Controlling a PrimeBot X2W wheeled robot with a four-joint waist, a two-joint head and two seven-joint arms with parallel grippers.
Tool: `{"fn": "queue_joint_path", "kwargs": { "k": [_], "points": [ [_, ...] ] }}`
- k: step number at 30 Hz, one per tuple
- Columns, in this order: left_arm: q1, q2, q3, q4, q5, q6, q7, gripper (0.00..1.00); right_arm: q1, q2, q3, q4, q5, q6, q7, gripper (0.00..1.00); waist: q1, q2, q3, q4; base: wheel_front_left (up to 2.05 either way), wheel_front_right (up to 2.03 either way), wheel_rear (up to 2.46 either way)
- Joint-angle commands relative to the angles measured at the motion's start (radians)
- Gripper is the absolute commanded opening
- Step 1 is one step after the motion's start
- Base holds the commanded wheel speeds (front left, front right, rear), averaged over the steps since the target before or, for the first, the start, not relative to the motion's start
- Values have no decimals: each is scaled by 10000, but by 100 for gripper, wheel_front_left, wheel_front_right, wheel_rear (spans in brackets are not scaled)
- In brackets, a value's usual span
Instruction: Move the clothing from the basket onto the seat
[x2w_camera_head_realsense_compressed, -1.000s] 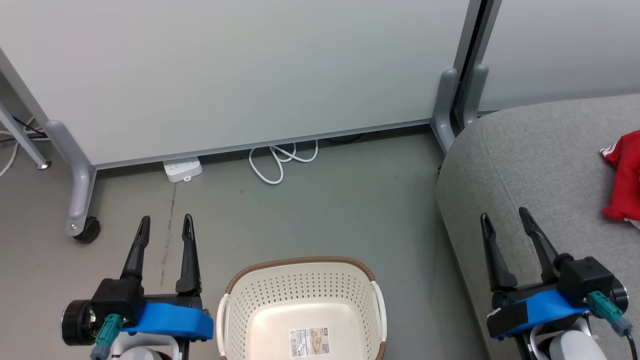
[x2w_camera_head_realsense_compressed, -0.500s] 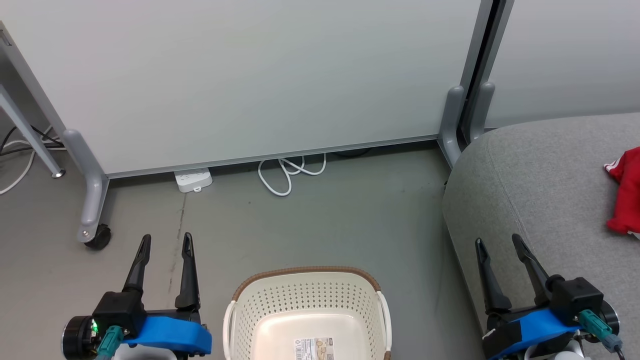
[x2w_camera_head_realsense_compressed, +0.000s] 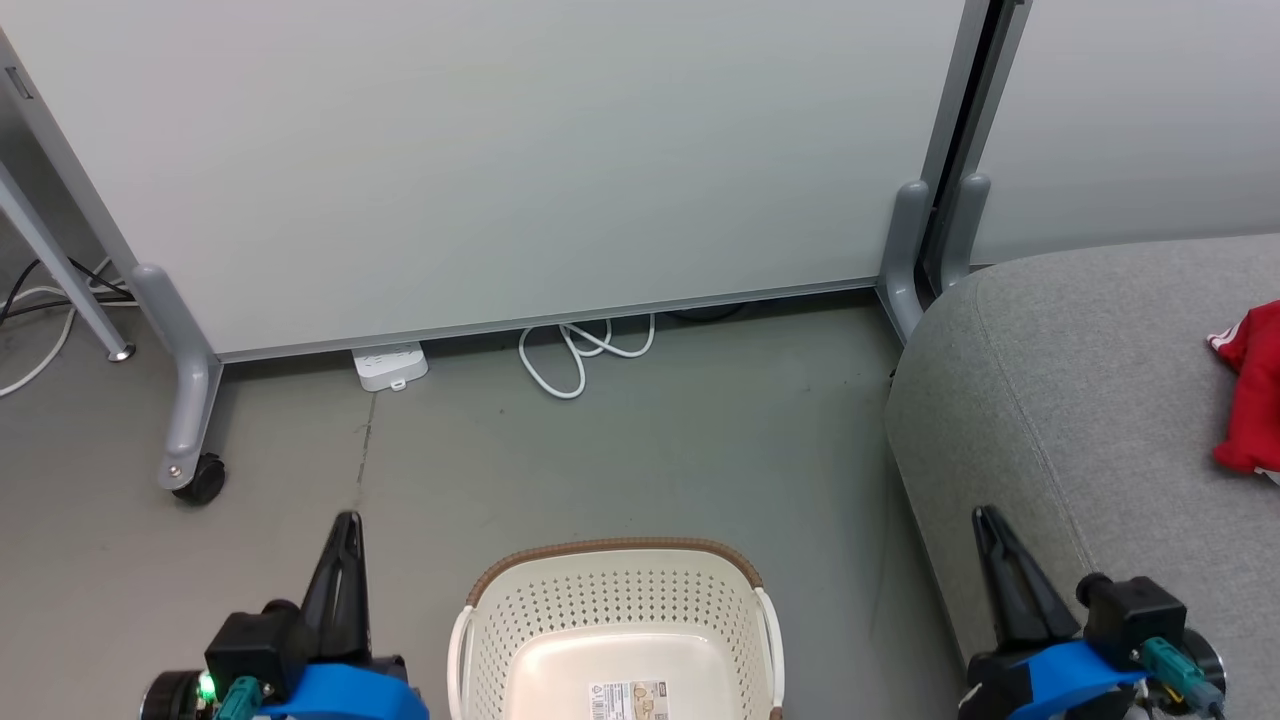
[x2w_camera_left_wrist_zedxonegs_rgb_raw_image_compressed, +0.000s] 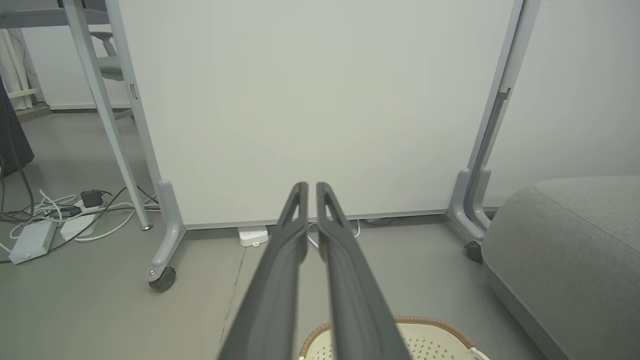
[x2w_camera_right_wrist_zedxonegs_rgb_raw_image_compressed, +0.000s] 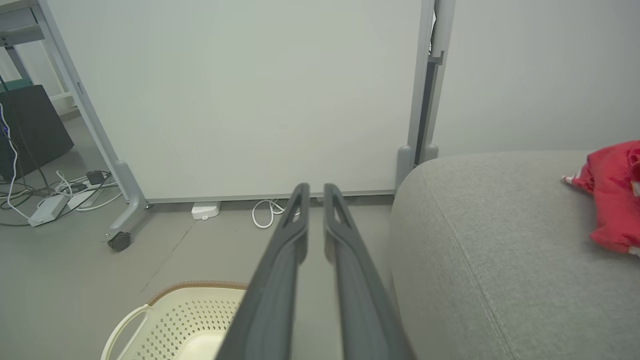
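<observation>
- Head view: the basket (x2w_camera_head_realsense_compressed: 612, 549) stands on the grey floor (x2w_camera_head_realsense_compressed: 700, 450) at the bottom middle, and its pale bottom and a barcode label (x2w_camera_head_realsense_compressed: 628, 698) can be seen.
- The left gripper (x2w_camera_head_realsense_compressed: 346, 524) is beside the basket on its left, fingers pressed together and holding nothing.
- The right gripper (x2w_camera_head_realsense_compressed: 989, 520) is at the lower right, against the near edge of the seat (x2w_camera_head_realsense_compressed: 1090, 400). Its fingers look closed too, with nothing held.
- The red clothing (x2w_camera_head_realsense_compressed: 1252, 390) lies on the seat at the right edge, partly cut off and well apart from both grippers.
- A power strip (x2w_camera_head_realsense_compressed: 390, 365) and a looped white cable (x2w_camera_head_realsense_compressed: 580, 350) lie by the foot of the partition (x2w_camera_head_realsense_compressed: 500, 150).
- Left wrist view: the left gripper (x2w_camera_left_wrist_zedxonegs_rgb_raw_image_compressed: 311, 188) has only a thin slit between its fingers and nothing in it. The basket rim (x2w_camera_left_wrist_zedxonegs_rgb_raw_image_compressed: 440, 325) is below it and the seat (x2w_camera_left_wrist_zedxonegs_rgb_raw_image_compressed: 575, 240) is to the right.
- Right wrist view: the right gripper (x2w_camera_right_wrist_zedxonegs_rgb_raw_image_compressed: 315, 189) has the same narrow gap and holds nothing. The basket (x2w_camera_right_wrist_zedxonegs_rgb_raw_image_compressed: 200, 286) is at the lower left. The clothing (x2w_camera_right_wrist_zedxonegs_rgb_raw_image_compressed: 614, 195) rests on top of the seat (x2w_camera_right_wrist_zedxonegs_rgb_raw_image_compressed: 500, 250), far right.
</observation>
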Motion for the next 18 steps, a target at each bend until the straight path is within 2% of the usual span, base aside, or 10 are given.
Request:
{"fn": "queue_joint_path", "kwargs": {
  "k": [1,18],
  "points": [
    [-27,2,16,-8,-35,-1,18,0,-21,-2,-14,-14,40,0,13,0,0,-1,1,-1,0,0,0],
    [-240,2,299,-26,-3308,-82,840,0,-124,6,-285,-183,3314,0,840,0,0,-1,34,-73,0,0,0]
  ]
}}
